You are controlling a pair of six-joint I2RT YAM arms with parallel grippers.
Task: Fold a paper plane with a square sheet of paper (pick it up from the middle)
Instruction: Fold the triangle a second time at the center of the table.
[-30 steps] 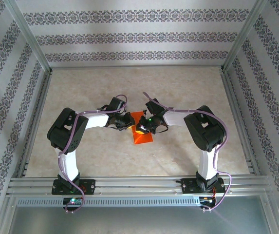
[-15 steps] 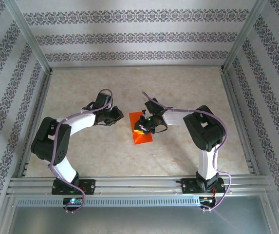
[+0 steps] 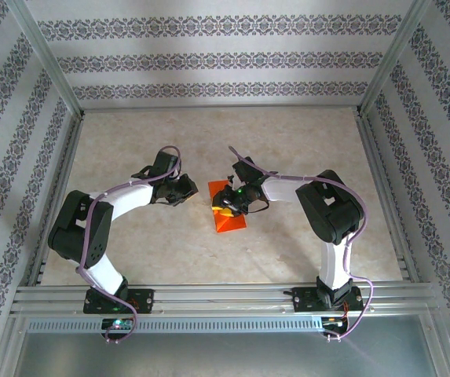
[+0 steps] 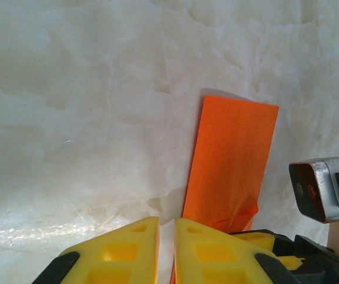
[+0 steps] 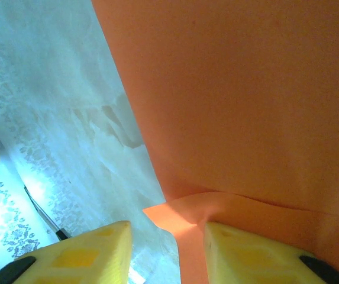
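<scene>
Right fingers (image 5: 92, 254) stand apart over a lifted corner of the sheet of paper (image 3: 231, 220). Left fingers (image 4: 128, 251) are almost together, empty, just beside its long edge. The sheet, folded to a narrow strip, lies near the centre of the tabletop (image 3: 287, 141).

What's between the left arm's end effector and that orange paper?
From the top camera, just a narrow strip of bare table separates the left end effector from the orange paper.

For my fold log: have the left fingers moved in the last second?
Yes. The left fingers moved left, away from the orange paper, toward the left frame rail.
</scene>
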